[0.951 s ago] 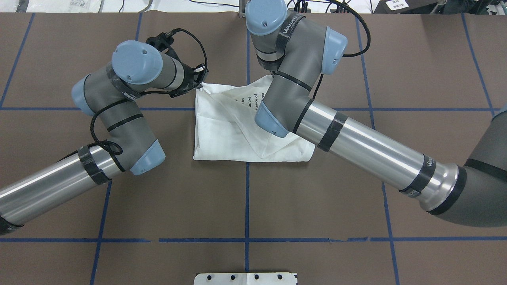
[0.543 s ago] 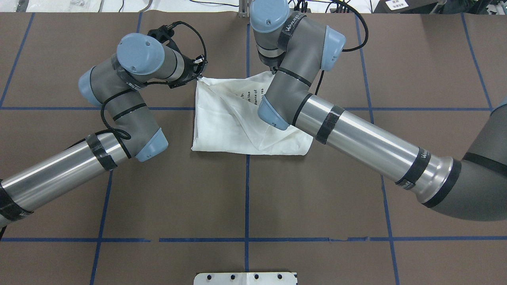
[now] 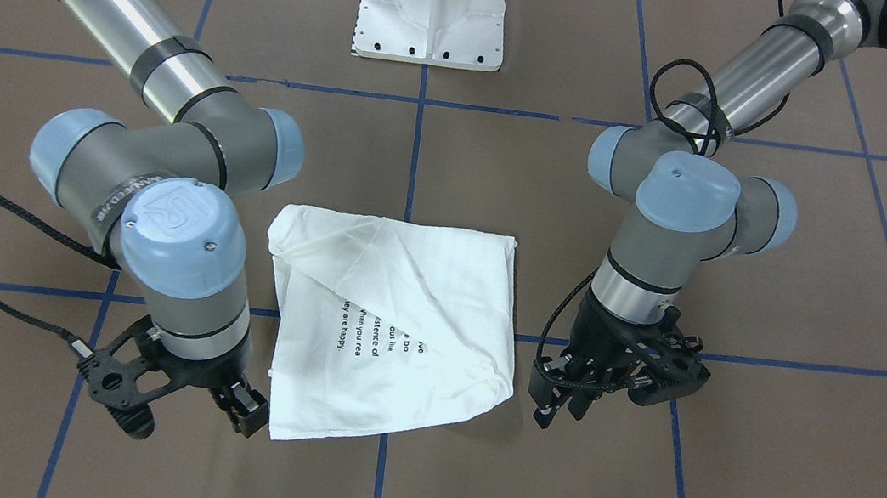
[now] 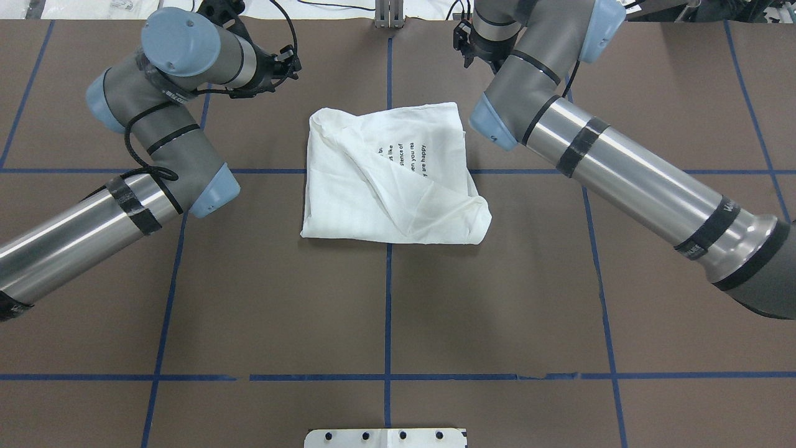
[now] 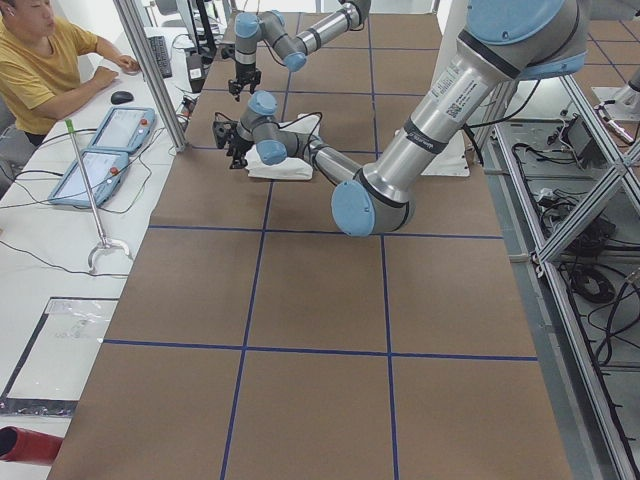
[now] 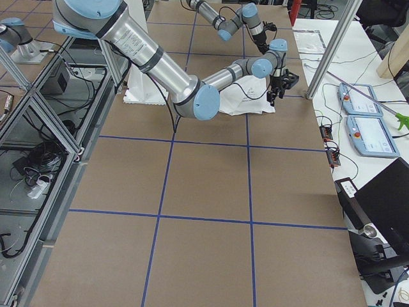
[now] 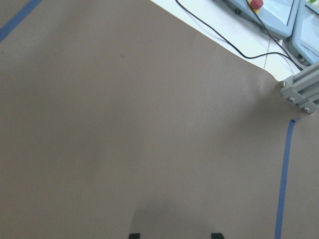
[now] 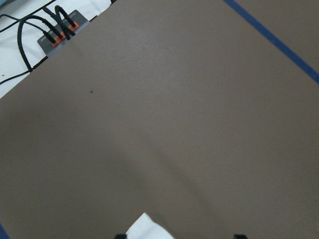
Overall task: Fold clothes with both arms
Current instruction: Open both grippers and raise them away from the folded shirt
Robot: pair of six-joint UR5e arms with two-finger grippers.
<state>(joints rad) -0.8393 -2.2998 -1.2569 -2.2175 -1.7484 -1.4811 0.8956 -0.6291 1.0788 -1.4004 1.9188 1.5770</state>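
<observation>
The shirt (image 4: 385, 186) lies folded in a creased near-square at the middle of the table (image 4: 385, 311), print up. Both grippers hang past its edge farthest from the pedestal (image 3: 431, 16), jaws apart and empty. The right gripper (image 3: 243, 414) sits just beside its corner there; the left gripper (image 3: 557, 408) stands clear of the other corner. I reckon the next fold starts from the edge nearest the pedestal, with the right gripper.
</observation>
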